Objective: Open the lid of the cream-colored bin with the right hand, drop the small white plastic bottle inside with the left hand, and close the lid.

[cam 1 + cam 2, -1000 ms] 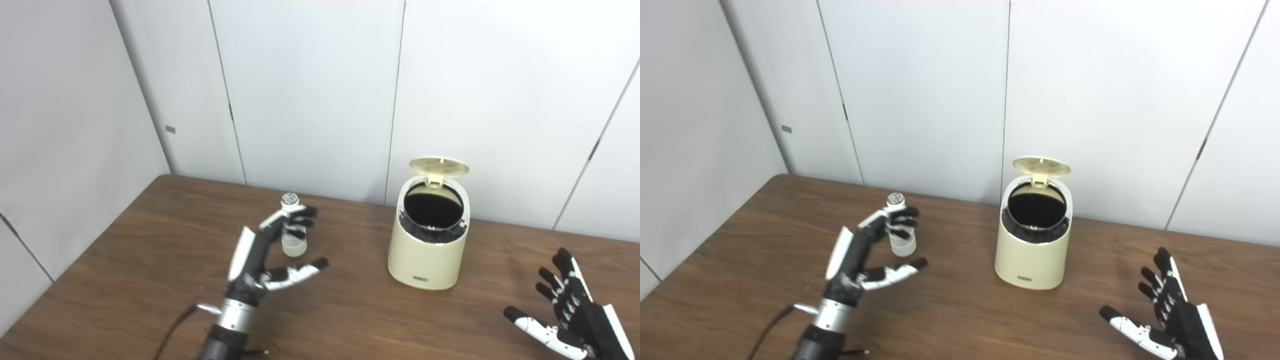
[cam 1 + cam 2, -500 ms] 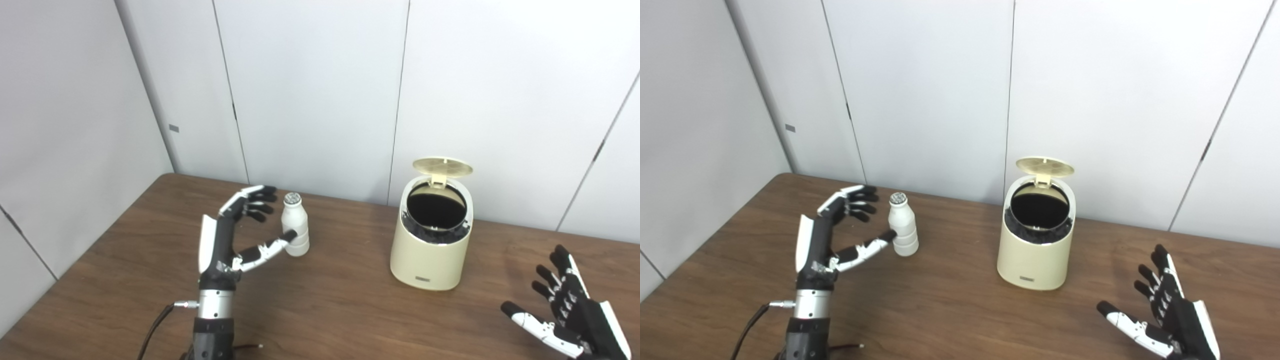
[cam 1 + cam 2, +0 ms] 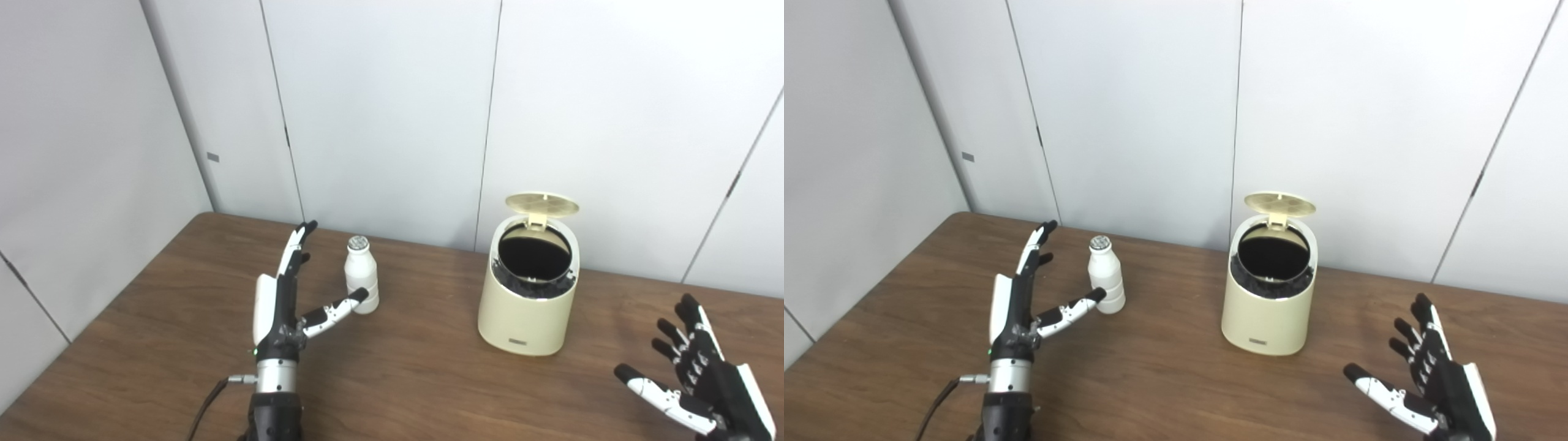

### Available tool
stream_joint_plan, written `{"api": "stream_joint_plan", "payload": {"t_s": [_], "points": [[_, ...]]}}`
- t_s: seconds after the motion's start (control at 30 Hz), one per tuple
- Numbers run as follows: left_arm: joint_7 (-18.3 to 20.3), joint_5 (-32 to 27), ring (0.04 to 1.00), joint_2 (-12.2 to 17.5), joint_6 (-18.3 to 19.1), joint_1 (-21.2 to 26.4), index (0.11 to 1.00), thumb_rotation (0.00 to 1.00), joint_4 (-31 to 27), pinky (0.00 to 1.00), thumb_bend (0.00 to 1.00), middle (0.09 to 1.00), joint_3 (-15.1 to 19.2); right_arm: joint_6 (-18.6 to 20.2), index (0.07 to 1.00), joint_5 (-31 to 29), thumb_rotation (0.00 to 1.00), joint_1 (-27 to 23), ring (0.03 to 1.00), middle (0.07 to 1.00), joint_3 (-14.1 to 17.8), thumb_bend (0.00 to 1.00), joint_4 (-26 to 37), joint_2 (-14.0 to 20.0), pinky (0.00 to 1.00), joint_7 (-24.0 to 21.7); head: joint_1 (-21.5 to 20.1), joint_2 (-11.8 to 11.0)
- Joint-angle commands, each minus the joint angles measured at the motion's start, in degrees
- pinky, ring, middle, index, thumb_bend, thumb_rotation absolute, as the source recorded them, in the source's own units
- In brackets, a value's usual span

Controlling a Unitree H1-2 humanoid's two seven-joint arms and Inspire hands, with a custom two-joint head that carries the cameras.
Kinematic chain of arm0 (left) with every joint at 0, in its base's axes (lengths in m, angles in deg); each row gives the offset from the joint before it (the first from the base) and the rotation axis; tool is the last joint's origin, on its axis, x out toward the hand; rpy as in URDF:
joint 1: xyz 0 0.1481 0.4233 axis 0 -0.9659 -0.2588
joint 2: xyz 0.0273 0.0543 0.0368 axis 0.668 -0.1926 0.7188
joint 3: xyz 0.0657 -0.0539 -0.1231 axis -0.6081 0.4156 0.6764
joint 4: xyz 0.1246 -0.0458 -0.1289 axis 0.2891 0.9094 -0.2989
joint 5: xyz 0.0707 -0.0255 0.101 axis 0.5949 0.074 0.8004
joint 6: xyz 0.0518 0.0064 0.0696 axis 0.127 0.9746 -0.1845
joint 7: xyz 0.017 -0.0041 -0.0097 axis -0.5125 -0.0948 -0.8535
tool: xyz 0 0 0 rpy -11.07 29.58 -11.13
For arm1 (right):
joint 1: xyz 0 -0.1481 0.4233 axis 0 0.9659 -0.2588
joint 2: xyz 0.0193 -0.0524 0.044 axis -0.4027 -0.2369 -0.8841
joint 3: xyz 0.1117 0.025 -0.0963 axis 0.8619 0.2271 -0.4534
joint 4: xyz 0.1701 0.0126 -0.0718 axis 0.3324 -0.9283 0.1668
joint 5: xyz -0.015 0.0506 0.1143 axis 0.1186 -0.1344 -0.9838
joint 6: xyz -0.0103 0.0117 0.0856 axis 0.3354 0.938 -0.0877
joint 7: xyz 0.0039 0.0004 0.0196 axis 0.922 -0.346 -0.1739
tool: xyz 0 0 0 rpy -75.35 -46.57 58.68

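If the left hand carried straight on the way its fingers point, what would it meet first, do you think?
Probably nothing on the table: the open left hand points toward the grey wall panels, passing left of the small white plastic bottle; depth is uncertain.

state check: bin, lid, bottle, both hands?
cream-colored bin: upright on the table, dark inside showing
lid: open, tipped back on its hinge
small white plastic bottle: upright on the table, not held, cap on
left hand: open, beside the bottle, thumb tip at its base
right hand: open, holding nothing, right of the bin
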Motion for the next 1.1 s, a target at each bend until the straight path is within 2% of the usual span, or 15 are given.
{"api": "stream_joint_plan", "payload": {"t_s": [0.0,0.17,0.33,0.5,0.63,0.7,0.87,1.07], "points": [[1.29,-1.03,0.996,1.18,0.63,2.35,0.999,0.27,-0.5,0.94,0.89,1.0,-0.48,-1.03,1.0,-0.42,0.0,-1.79,0.937,1.0,-0.11,0.48,1.9,-0.09,0.91,0.15,0.01,0.04],[1.89,-0.61,0.964,1.38,4.12,3.3,0.996,0.29,0.66,0.89,0.93,0.987,-0.82,-2.02,1.0,0.18,0.0,-1.9,0.929,1.0,-0.26,0.49,0.83,0.2,0.91,0.4,-0.19,0.13],[0.8,1.17,0.93,2.17,3.87,4.27,0.973,0.29,3.15,0.86,0.93,0.954,-1.45,-2.22,1.0,-0.38,0.0,-1.94,0.936,1.0,-0.07,0.51,0.4,0.08,0.9,0.26,-0.61,0.2],[0.22,1.08,0.898,2.72,2.86,5.45,0.94,0.25,6.21,0.84,0.9,0.916,-2.25,-2.89,1.0,-0.74,0.0,-1.76,0.949,1.0,-0.02,0.52,-0.25,0.28,0.92,0.15,-0.73,0.35],[-2.05,2.01,0.769,2.49,1.38,6.42,0.877,0.2,8.7,0.69,0.87,0.805,-2.48,-3.34,1.0,-0.54,0.0,-1.82,0.937,1.0,-0.07,0.53,-0.91,0.54,0.92,0.22,-0.73,0.35],[-3.19,2.61,0.742,2.52,0.81,6.77,0.862,0.19,9.81,0.66,0.86,0.776,-2.75,-3.47,1.0,-0.53,0.0,-1.88,0.932,1.0,-0.08,0.53,-1.18,0.69,0.92,0.14,-0.73,0.35],[-5.01,3.44,0.774,2.98,-0.56,7.58,0.853,0.17,12.21,0.71,0.84,0.814,-3.55,-3.68,1.0,-0.93,0.0,-1.87,0.932,1.0,-0.06,0.55,-1.43,1.13,0.9,-0.23,-0.62,0.46],[-6.3,3.88,0.848,3.16,-0.11,8.22,0.873,0.18,14.03,0.78,0.84,0.869,-3.89,-3.85,1.0,-1.35,0.0,-1.71,0.928,1.0,-0.1,0.55,-1.66,1.44,0.9,-0.52,-0.88,0.5]]}}
